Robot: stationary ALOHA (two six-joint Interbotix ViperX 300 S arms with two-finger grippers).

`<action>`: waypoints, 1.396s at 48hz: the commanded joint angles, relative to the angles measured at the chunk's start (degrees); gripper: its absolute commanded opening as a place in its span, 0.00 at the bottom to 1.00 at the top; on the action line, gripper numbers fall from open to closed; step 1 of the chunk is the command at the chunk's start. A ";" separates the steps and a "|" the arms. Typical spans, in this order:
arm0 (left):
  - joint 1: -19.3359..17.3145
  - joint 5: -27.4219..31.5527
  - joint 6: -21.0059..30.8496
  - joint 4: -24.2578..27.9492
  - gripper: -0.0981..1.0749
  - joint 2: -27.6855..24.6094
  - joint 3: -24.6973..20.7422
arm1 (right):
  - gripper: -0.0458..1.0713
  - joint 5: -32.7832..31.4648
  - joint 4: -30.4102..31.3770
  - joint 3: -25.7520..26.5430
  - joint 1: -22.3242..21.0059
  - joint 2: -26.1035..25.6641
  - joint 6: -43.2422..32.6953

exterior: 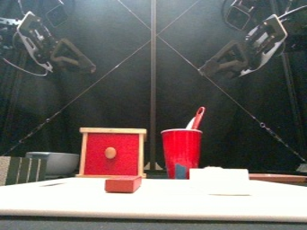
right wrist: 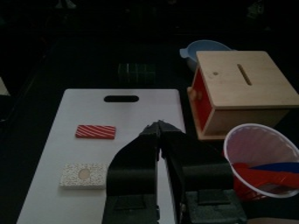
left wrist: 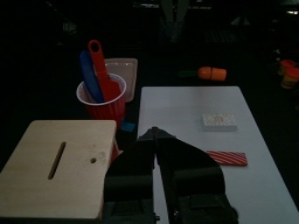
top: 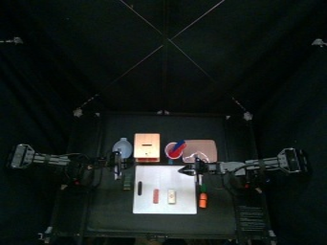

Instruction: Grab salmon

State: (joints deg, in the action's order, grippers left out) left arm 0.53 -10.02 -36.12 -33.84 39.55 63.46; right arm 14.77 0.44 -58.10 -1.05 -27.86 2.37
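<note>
Smooth white board (right wrist: pixel 117 144) (flat, rectangular) bears striped oblong salmon (right wrist: pixel 97 132).

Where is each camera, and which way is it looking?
Top: overhead, looking straight down at the table; left arm and right arm show.
Front: table's front edge, looking level at the red cup and wooden box; arms hang above.
Left wrist: on left arm, facing the white board past its own jaws.
Right wrist: likewise on right arm.
All share the red cup.
</note>
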 commanded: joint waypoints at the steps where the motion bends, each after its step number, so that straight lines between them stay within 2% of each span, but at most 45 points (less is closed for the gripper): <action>1: 0.00 -0.44 -0.09 0.18 0.41 0.00 -1.23 | 0.13 0.53 -0.09 0.62 -0.18 -1.05 0.09; 67: 0.00 -0.26 -0.18 0.26 0.41 -0.26 -1.05 | 0.13 0.53 -0.09 0.26 -0.18 -0.62 0.00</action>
State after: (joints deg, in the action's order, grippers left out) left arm 0.44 -10.02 -36.21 -33.75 39.29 63.63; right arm 14.85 0.35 -58.62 -1.14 -27.86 2.29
